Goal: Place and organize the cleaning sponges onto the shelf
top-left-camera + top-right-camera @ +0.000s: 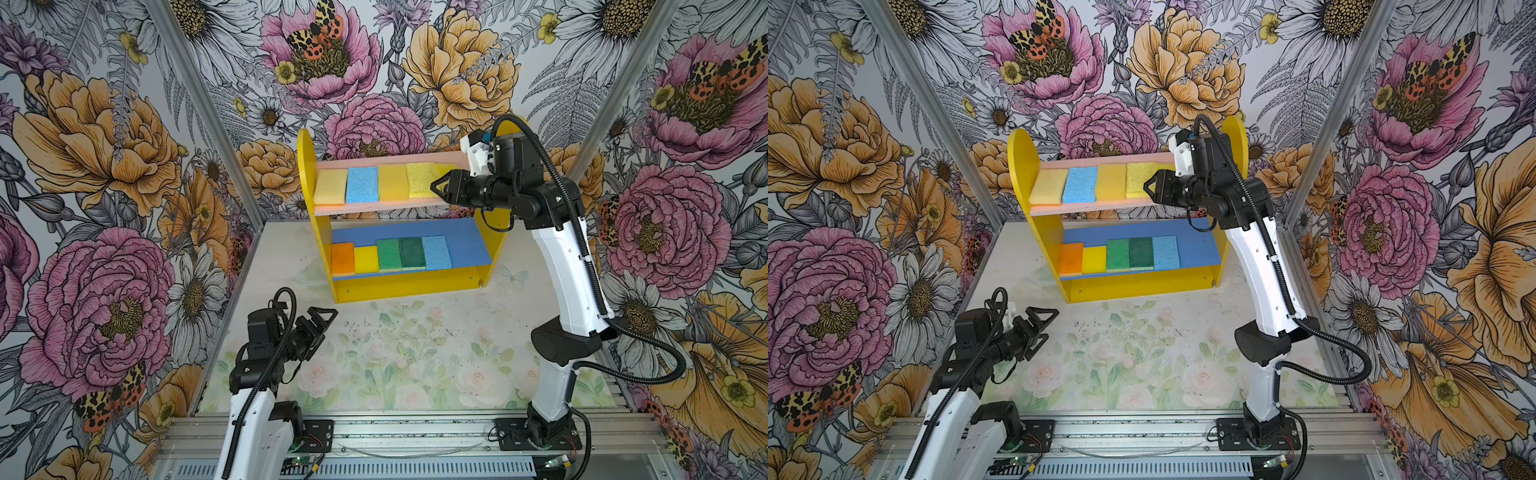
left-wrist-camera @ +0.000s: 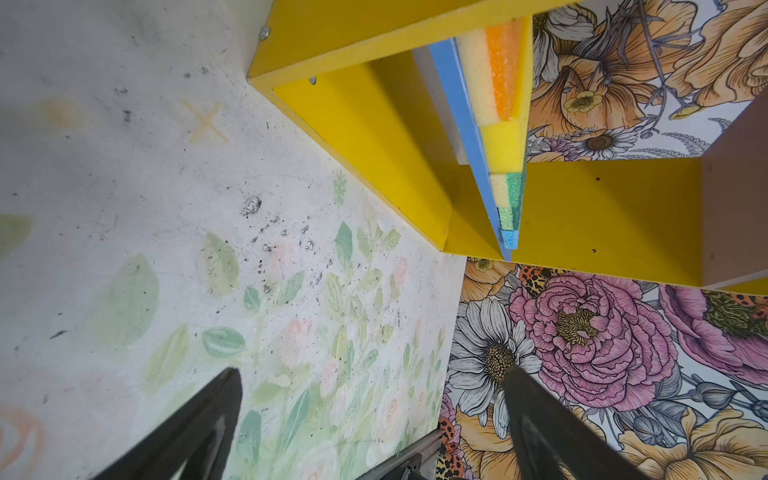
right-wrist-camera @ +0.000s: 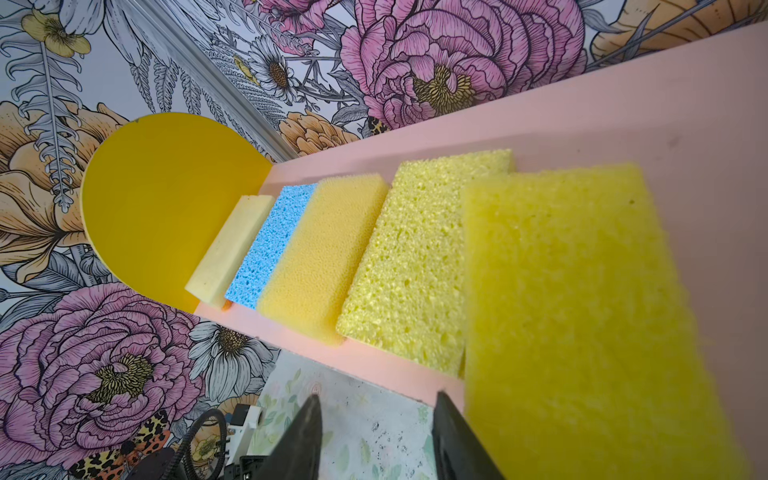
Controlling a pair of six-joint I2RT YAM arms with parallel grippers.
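With your right pincer point(image 3: 378, 395) half-open and empty, draw straight back without brushing the yellow sponge point(image 3: 582, 311) just beside it.

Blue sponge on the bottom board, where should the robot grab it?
Likely its short front and back ends, coming down from the front. The blue sponge lies flat on the blue board with a green sponge pressed against one long side, so nothing fits there; bare board shows behind it and on its other side.
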